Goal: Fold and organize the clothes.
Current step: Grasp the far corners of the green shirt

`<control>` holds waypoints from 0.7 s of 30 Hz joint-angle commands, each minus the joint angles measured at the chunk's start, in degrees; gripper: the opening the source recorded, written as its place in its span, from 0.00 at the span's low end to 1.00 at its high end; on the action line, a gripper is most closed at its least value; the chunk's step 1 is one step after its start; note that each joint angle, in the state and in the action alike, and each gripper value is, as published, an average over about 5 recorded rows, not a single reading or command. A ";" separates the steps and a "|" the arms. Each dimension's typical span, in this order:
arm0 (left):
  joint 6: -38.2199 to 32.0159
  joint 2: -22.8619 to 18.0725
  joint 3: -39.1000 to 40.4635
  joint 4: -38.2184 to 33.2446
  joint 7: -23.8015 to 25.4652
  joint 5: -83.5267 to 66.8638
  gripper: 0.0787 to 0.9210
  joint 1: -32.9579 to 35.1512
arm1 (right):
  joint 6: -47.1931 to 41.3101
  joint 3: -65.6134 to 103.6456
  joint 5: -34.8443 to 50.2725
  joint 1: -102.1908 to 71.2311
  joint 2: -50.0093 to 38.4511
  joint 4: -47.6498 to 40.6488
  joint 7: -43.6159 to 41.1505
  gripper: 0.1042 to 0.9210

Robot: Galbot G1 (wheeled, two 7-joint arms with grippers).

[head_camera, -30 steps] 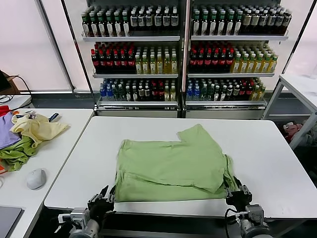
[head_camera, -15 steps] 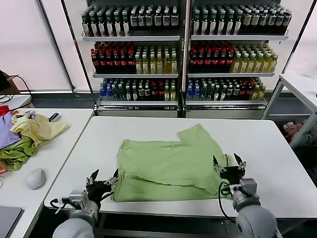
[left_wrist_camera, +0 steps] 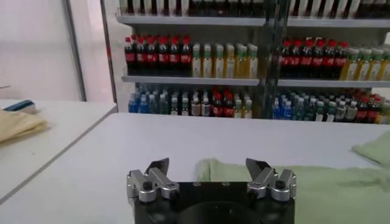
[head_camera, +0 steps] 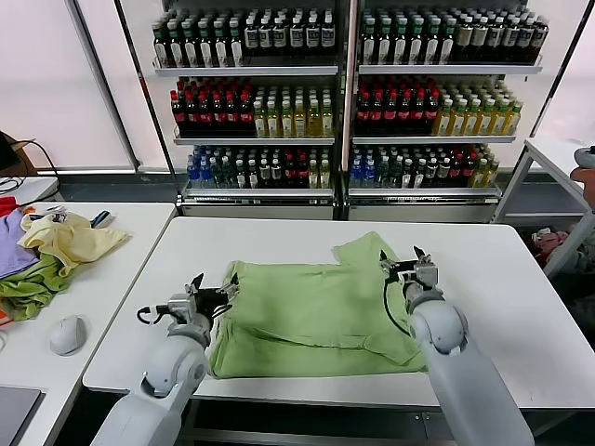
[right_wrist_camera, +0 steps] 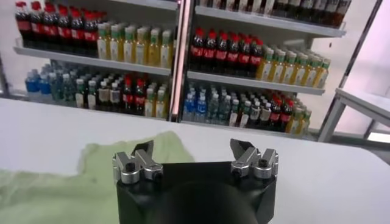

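A white table (head_camera: 483,279) fills the foreground. Behind it stand shelves (head_camera: 344,70) packed with rows of bottles (head_camera: 251,111), dark, red, yellow and blue-capped, on three levels. To the left sits a second white table (head_camera: 112,279), just beside the first. On it lies a heap of clothes (head_camera: 56,246) in pale yellow, green and purple, and nearer the front a grey mouse (head_camera: 68,334). At the far right edge another white table (head_camera: 558,158) shows partly.

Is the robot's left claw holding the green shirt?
No, the left gripper stands open and empty above the table, with the green shirt lying flat beyond its fingers.
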 commanded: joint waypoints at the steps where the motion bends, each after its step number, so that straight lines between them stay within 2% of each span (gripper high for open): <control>1: -0.63 -2.53 4.52 16.55 -0.19 -0.35 0.88 -13.49 | -0.18 -3.18 -0.18 12.79 2.13 -16.93 0.13 0.88; 10: -0.10 -4.29 6.84 23.87 0.26 1.58 0.88 -17.12 | 1.62 -3.48 -0.65 18.94 5.80 -30.14 -1.03 0.88; 21: 1.21 -4.54 8.67 26.79 1.37 -0.03 0.88 -17.72 | 1.54 -2.55 -0.21 20.74 8.84 -37.14 -2.97 0.88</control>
